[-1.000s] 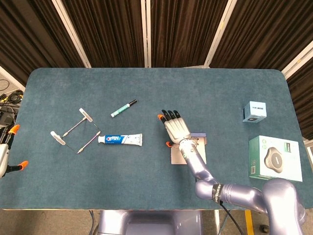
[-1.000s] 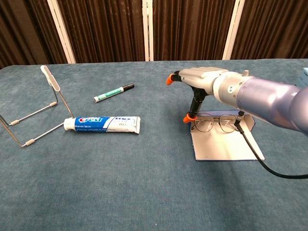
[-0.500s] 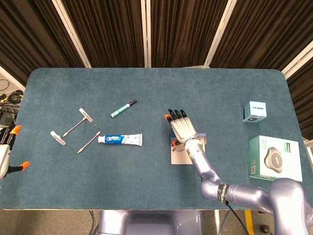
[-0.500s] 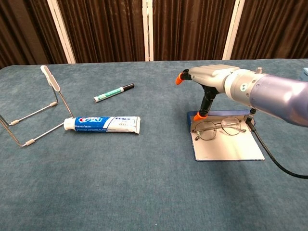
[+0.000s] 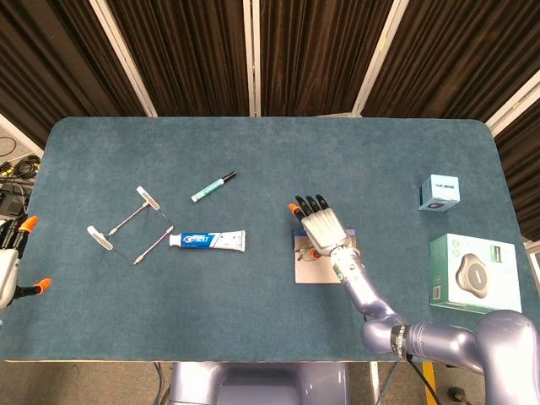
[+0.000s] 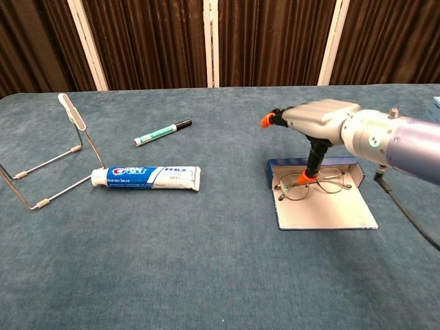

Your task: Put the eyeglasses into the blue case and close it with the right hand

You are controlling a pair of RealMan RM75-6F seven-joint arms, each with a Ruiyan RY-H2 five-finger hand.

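The blue case [image 6: 327, 214] lies open and flat at centre right, its pale lining up; in the head view the case [image 5: 323, 272] shows just below my right hand. The thin-framed eyeglasses [image 6: 311, 185] lie inside it against the raised back rim, lenses side by side. My right hand [image 6: 321, 121] hovers flat above the case with fingers stretched out, and its orange thumb tip [image 6: 306, 177] points down onto the glasses' frame. In the head view this right hand [image 5: 321, 229] covers most of the eyeglasses [image 5: 307, 254]. My left hand [image 5: 10, 263] shows partly at the left edge, fingers apart, holding nothing.
A toothpaste tube [image 5: 207, 240], a green marker [image 5: 213, 187] and a wire stand [image 5: 128, 226] lie left of the case. A small light-blue box [image 5: 439, 192] and a larger white-and-green box [image 5: 472, 272] stand near the table's right edge.
My right hand has shifted right and nearer to me, ending over the case. The eyeglasses went from tilted near the case's back to lying flat inside it, and the back rim now shows.
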